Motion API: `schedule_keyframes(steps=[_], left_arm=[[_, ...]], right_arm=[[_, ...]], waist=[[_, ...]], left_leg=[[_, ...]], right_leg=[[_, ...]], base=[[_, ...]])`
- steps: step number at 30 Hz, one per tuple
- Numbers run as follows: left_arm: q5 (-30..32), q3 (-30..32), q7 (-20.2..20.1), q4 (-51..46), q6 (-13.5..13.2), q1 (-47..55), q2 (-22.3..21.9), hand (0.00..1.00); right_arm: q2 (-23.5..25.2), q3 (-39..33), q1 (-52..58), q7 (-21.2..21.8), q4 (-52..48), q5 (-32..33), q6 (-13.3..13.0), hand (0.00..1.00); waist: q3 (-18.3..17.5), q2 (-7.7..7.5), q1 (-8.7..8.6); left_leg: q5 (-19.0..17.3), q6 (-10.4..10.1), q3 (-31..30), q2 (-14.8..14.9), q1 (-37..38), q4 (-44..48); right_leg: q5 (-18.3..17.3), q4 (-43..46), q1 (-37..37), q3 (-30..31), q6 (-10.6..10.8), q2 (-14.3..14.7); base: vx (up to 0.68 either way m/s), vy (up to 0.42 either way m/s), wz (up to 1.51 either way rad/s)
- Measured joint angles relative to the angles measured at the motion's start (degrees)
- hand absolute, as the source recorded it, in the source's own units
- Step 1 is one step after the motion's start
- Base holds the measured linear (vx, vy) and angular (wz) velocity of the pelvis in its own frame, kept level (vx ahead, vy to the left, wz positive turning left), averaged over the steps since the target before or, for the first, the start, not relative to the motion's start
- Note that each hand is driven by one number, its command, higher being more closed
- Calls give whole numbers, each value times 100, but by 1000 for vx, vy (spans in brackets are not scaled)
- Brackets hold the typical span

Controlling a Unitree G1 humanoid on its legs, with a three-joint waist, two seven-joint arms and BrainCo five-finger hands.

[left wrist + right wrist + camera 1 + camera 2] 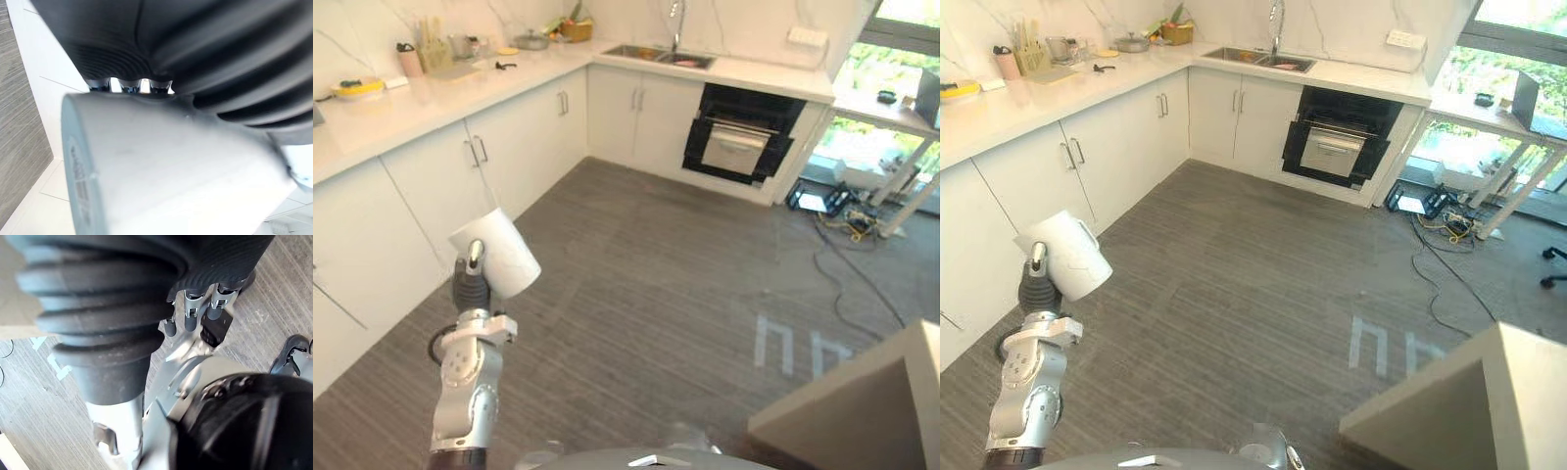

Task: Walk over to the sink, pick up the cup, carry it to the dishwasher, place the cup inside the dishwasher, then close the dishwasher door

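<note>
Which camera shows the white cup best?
The right eye view: the whole cup shows, gripped by the left hand. The left eye view is similar; the left wrist view, just its side and base close up.

Daylight floods in through the window (891,78) at the far right, which is bright with green foliage showing through, and it leaves pale bright patches on the grey floor (656,274). The white worktop (401,113) and cabinets (431,186) are evenly lit, with only soft shadows. In the left wrist view the cup (186,166) glares to white along its lower side.
</note>
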Motion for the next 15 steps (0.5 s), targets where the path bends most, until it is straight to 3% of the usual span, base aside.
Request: schedule_keyframes(steps=[1,2,4,5,6,7,8,9,10,11,12,13,14,15], left_arm=[[2,-189,-52,2,18,-121,3,100],[3,-335,-104,-5,28,-195,28,100],[2,-441,-105,-10,90,-224,59,100],[2,-455,-104,-46,134,-188,25,100],[1,-479,-112,-132,170,-124,-4,100],[0,-497,-111,-135,180,-33,-165,100],[-3,-544,-115,-150,180,4,-202,100],[-2,-625,-143,-225,178,23,-269,100],[0,-672,-140,-257,169,-12,-390,100],[0,-702,-136,-258,168,-10,-432,100],[1,-744,-128,-285,167,12,-537,100],[0,-780,-120,-296,163,26,-658,100],[-6,-777,-115,-301,166,35,-706,100],[-8,-753,-104,-305,169,49,-714,100]], right_arm=[[21,3,34,7,-104,93,13,0],[17,23,84,3,-146,127,27,0],[17,131,147,-4,-147,155,68,0],[9,198,189,-9,-155,154,77,0],[2,325,322,-21,-215,156,96,0],[-88,334,455,-29,-307,205,128,0],[-146,337,489,-29,-411,225,133,0],[-249,345,578,-16,-621,372,126,0],[-316,343,581,10,-653,473,81,0],[-302,361,566,-4,-656,514,83,0],[-247,354,552,-46,-670,569,87,0],[-215,349,578,-73,-741,570,78,0],[-206,382,570,-104,-773,573,67,0],[-251,409,517,-165,-816,584,42,0]], waist=[[17,44,-61],[31,46,-60],[42,30,-51],[40,26,-53],[-23,-62,-63],[-153,163,-98],[-253,342,-121],[-386,531,-156],[-367,643,-158],[-365,636,-161],[-253,531,-147],[-199,511,-120],[-166,548,-106],[-94,619,-72]], left_leg=[[1,-1,-149,7,76,-129],[-27,-51,-192,7,207,-270],[-237,-257,-217,-10,578,-338],[-349,-320,-219,-5,779,-366],[-647,-447,-246,5,1138,-369],[-932,-478,-249,290,1339,-364],[-1050,-465,-251,441,1359,-370],[-1213,-184,-253,644,1464,-432],[-888,-364,-240,779,1360,227],[-733,-367,-139,849,1177,751],[-171,-523,-124,1036,677,2044],[845,-586,-205,1323,20,3441],[970,-647,-212,1493,-294,4134],[794,-503,-114,1717,-847,5168]], right_leg=[[281,-1506,-142,9,123,239],[850,-3181,-97,14,223,395],[1186,-4129,-100,-19,232,409],[1144,-4107,-76,-44,178,395],[1150,-3924,-1,-52,-98,391],[1516,-3324,-141,-34,-214,585],[1530,-3082,-245,-35,-234,700],[1506,-2629,-433,-75,-262,926],[1105,-2293,-476,-156,-411,1052],[969,-2236,-398,-175,-454,1092],[793,-2343,-83,-193,-515,1207],[686,-2588,304,-176,-583,1400],[663,-2760,527,-168,-616,1541],[621,-3080,968,-80,-684,1774]], base=[[373,-159,83],[388,-181,72],[399,-238,38],[528,-330,33],[702,-417,25],[704,-413,27],[583,-342,21],[562,-353,10],[450,-292,-2],[616,-472,-14],[464,-362,-15],[567,-404,-14],[486,-212,-22],[513,-170,-38]])
